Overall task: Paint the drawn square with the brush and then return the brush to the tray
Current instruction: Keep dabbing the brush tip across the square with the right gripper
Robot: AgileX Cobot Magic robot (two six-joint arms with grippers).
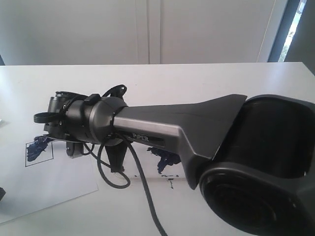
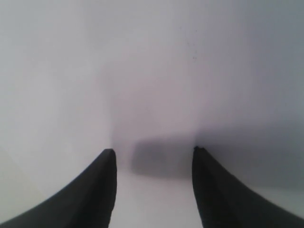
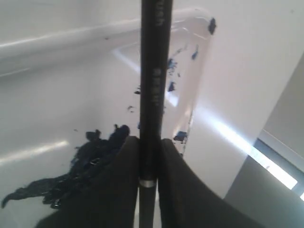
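The brush (image 3: pixel 153 71) is a long thin black stick, and my right gripper (image 3: pixel 149 140) is shut on it near a silver band on the shaft. Below it lies the tray (image 3: pixel 199 28), white with a dark blue paint blob (image 3: pixel 90 156) and flecks along its rim. In the exterior view the right gripper (image 1: pixel 117 164) points down beside the paint blob (image 1: pixel 165 160), and the brush itself cannot be made out there. The drawn square (image 1: pixel 39 151) sits on the white paper sheet (image 1: pixel 54 187), smeared dark blue in its upper part. My left gripper (image 2: pixel 153 150) stands open over a bare white surface.
The right arm (image 1: pixel 162 128) stretches across the middle of the exterior view and hides much of the tray. A black cable (image 1: pixel 142 187) loops from the wrist down over the table (image 1: pixel 197 78). A white wall stands behind the table.
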